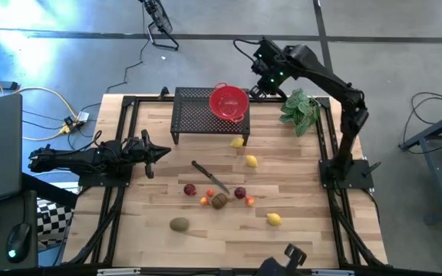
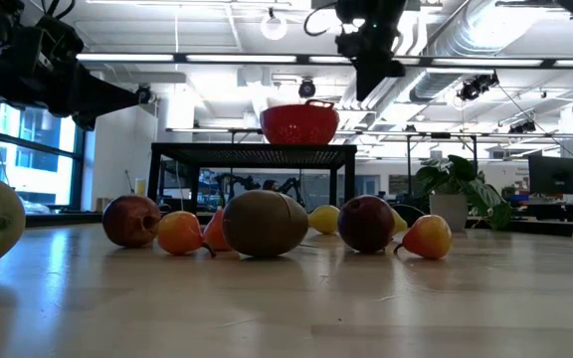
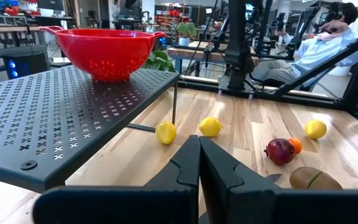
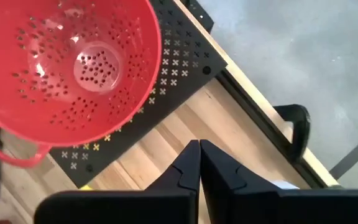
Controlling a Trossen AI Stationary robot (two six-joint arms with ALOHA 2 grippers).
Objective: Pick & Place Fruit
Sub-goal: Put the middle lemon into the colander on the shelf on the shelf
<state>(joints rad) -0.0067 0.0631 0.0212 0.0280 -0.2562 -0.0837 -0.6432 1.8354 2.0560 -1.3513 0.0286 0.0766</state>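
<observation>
Right claw is pinched closed on nothing, hanging up beside the red colander, which sits empty on the black mesh rack. Left claw is closed too, parked off to the rack's left. The fruit is all on the tabletop in front of the rack: two lemons nearest it, then red ones, tiny orange ones and a kiwi around the knife, another kiwi and a lemon farthest.
</observation>
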